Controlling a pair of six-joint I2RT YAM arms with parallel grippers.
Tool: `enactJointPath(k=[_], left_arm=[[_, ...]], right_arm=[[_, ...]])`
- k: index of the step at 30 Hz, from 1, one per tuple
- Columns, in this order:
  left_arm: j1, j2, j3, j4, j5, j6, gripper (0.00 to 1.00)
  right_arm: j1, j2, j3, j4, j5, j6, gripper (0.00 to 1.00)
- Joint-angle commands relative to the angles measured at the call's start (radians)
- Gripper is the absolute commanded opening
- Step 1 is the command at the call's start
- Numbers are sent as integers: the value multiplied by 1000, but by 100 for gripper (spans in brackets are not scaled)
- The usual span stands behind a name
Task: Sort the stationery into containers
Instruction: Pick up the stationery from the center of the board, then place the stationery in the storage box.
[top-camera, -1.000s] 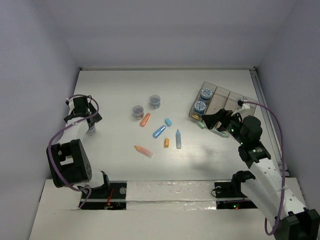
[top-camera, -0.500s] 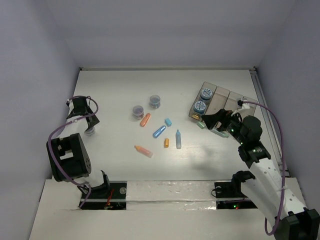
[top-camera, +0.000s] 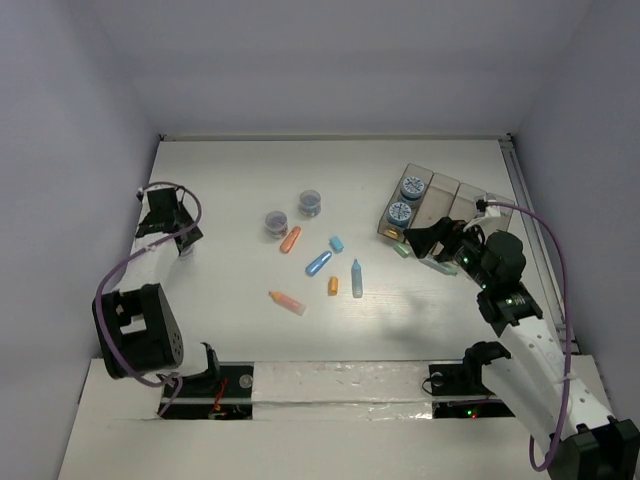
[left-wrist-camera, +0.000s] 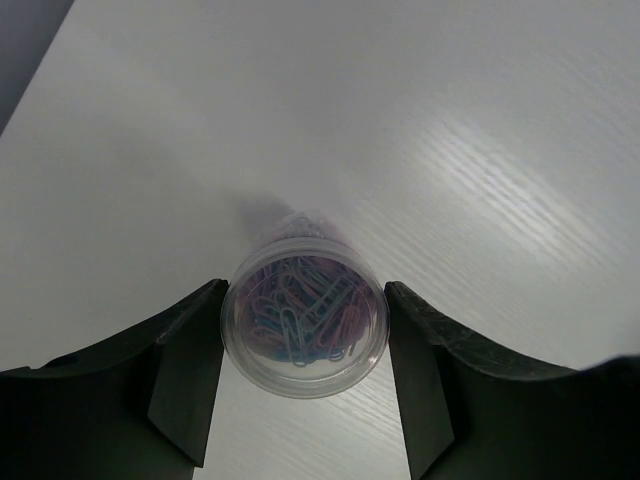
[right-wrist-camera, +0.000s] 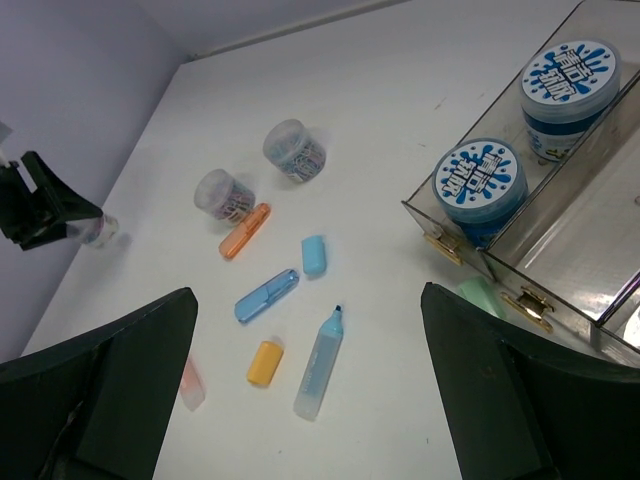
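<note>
Where the overhead camera looks down, the left pincer sits by the left edge of the desk, and the right pincer hangs just in front of the organiser box. From the left wrist, both fingers press the sides of a clear tub of paper clips, clamping it between them. From the right wrist, the pincer gapes wide above the desk. Loose sticks lie ahead of it, and the box on its right holds two blue-lidded tubs.
</note>
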Motion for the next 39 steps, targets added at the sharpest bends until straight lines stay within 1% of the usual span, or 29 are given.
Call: enactJointPath(k=[1, 4, 5, 7, 8, 10, 11, 12, 13, 14, 15, 19, 20, 21, 22, 23, 24, 25, 26, 28, 29, 30, 32, 34, 35, 39], left_arm=[[-124, -133, 92, -10, 0, 11, 29], [-227, -181, 198, -57, -23, -10, 29], [-294, -189, 255, -65, -18, -19, 29], [-370, -184, 309, -73, -18, -41, 29], [-448, -167, 359, -75, -26, -62, 29], [-529, -143, 402, -65, -34, -79, 29], [-569, -106, 446, -53, -50, -91, 29], [-646, -85, 467, -47, -57, -94, 29], [-683, -62, 491, -41, -64, -98, 29], [-717, -7, 543, -24, -74, -98, 29], [-776, 23, 572, -16, -77, -98, 29], [-893, 204, 752, 14, -72, -79, 29], [-912, 242, 842, 14, -66, -75, 29], [-930, 326, 888, 11, -55, -64, 29], [-962, 371, 942, 2, -52, -56, 29], [-976, 411, 1043, -4, -42, -49, 29], [-990, 492, 1089, -12, -35, -45, 29], [-1002, 532, 1138, -13, -25, -38, 29], [-1024, 602, 1221, -16, 3, -38, 29], [-1033, 665, 1292, -10, 31, -36, 29], [-1050, 693, 1347, -3, 43, -35, 29], [-1063, 742, 1370, 7, 61, -36, 29], [-1074, 785, 1421, 48, 84, -48, 29], [-1083, 834, 1433, 86, 121, -64, 29], [-1084, 860, 1433, 134, 141, -71, 28], [-1103, 942, 1476, 206, 173, -113, 29]], right_arm=[[7, 5, 44, 34, -13, -10, 100], [7, 5, 46, 31, -7, -10, 100], [7, -3, 44, 28, -3, -10, 100], [7, -18, 41, 23, 25, -10, 100], [7, -40, 41, 13, 36, -10, 100], [7, -70, 38, 6, 77, -12, 100], [7, -86, 41, -9, 88, -13, 100], [7, -118, 47, -20, 115, -18, 100], [7, -135, 50, -30, 126, -19, 100], [7, -150, 56, -56, 134, -18, 100], [7, -188, 72, -70, 164, -21, 100], [7, -288, 119, -148, 229, -33, 100], [7, -304, 132, -173, 232, -39, 100], [7, -316, 147, -191, 243, -49, 100], [7, -330, 179, -231, 248, -55, 100], [7, -334, 194, -248, 251, -58, 100], [7, -339, 208, -267, 261, -68, 100], [7, -344, 221, -280, 266, -70, 100], [7, -357, 240, -299, 274, -73, 100], [7, -376, 254, -310, 283, -75, 100], [7, -385, 259, -316, 312, -75, 100], [7, -402, 271, -320, 329, -78, 100], [7, -411, 287, -336, 338, -82, 100], [7, -419, 306, -346, 343, -87, 100], [7, -419, 310, -351, 343, -88, 100], [7, -425, 311, -356, 338, -99, 100]])
